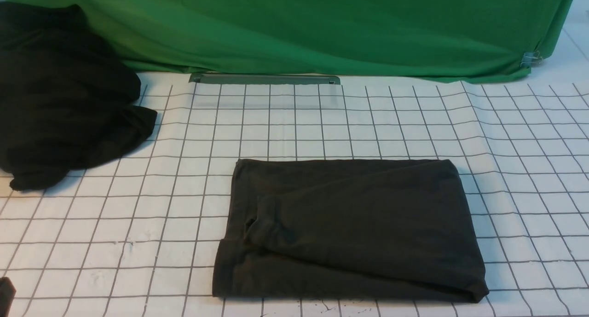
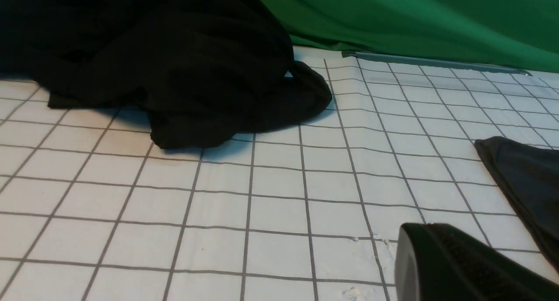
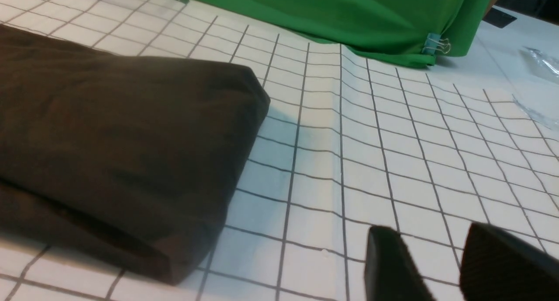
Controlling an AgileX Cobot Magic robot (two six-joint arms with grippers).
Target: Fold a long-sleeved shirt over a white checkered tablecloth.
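At the far left of the worktop, a shapeless black heap of fabric (image 1: 64, 96) is seen lying partly on the white checkered tablecloth (image 1: 322, 123), with no logo or label visible on it. In the left wrist view the left tool (image 2: 463, 266) is shown only as one dark mass above bare squares of the cloth; its jaws are pressed together and nothing is held in them. Behind the cloth, a green backdrop (image 1: 299, 27) is hung along the back edge, and a grey bar (image 1: 264, 79) is laid at its foot. Near the middle of the front view, the long-sleeved shirt (image 1: 349, 229) is found folded into a flat rectangle on the tablecloth, well apart from the heap; no chest logo, neck label or other writing can be read on the exposed surface. To the right, the right tool (image 3: 441, 257) is held partly open beside the shirt's edge, apart from it, and nothing is gripped. A metal clip (image 3: 438, 44) is fixed to the backdrop's right corner.
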